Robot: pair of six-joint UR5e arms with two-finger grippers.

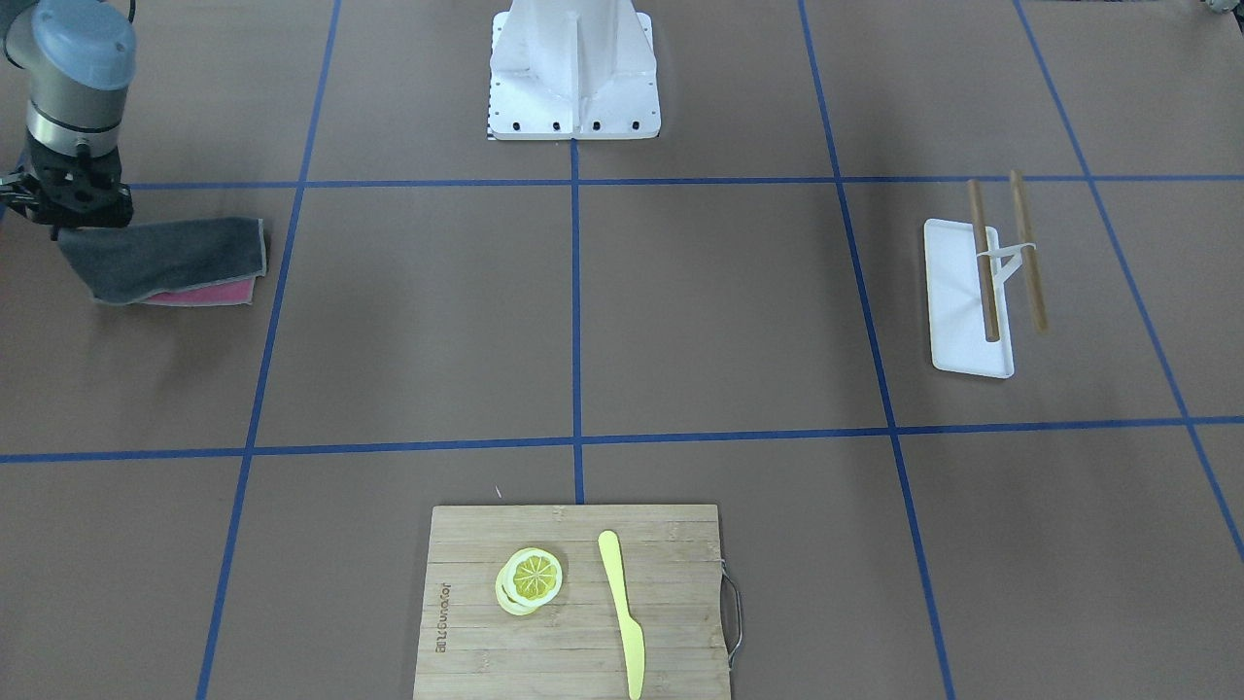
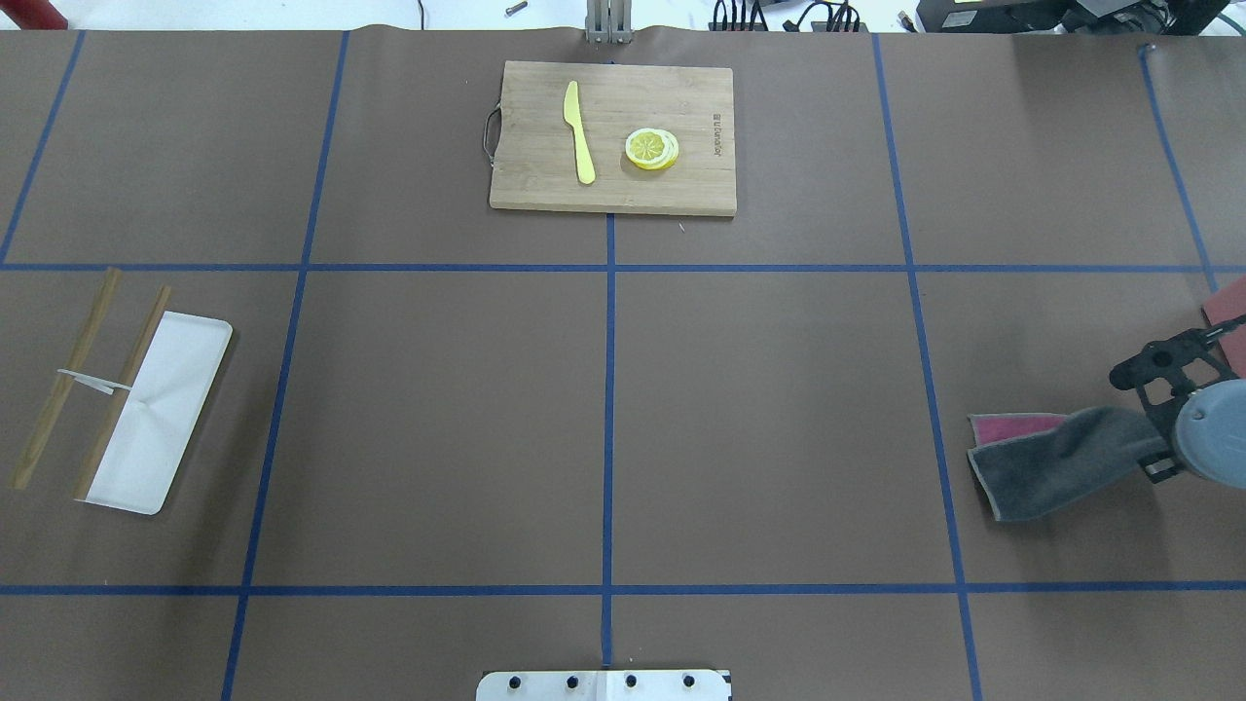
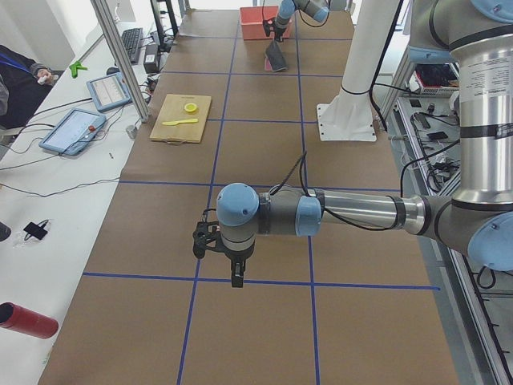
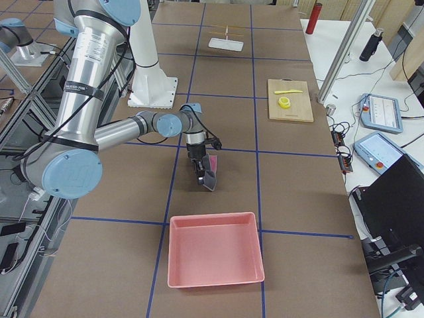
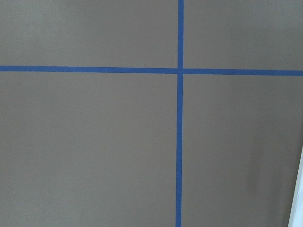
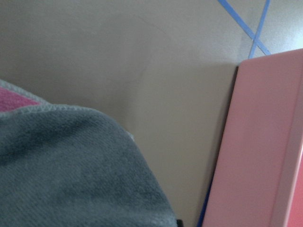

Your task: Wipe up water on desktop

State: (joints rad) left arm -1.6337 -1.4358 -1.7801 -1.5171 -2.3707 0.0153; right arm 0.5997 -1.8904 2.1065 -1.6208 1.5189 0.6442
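The brown desktop (image 2: 759,419) with its blue tape grid fills the overhead view. No water shows plainly on it. My right gripper (image 2: 1154,443) is at the far right, shut on one end of a grey cloth with a pink underside (image 2: 1051,467). The cloth's free end trails onto the desktop. In the front-facing view, the same gripper (image 1: 73,209) and cloth (image 1: 165,258) are at the left. The cloth (image 6: 71,165) fills the lower left of the right wrist view. My left gripper (image 3: 232,269) shows only in the exterior left view, low over bare desktop; I cannot tell whether it is open.
A pink tray (image 4: 215,255) stands just beyond the cloth, and its wall (image 6: 260,142) is close in the right wrist view. A bamboo cutting board (image 2: 613,136) holds lemon slices and a yellow knife. A white tray (image 2: 156,409) with chopsticks is at the left. The robot's base (image 1: 573,73) is white.
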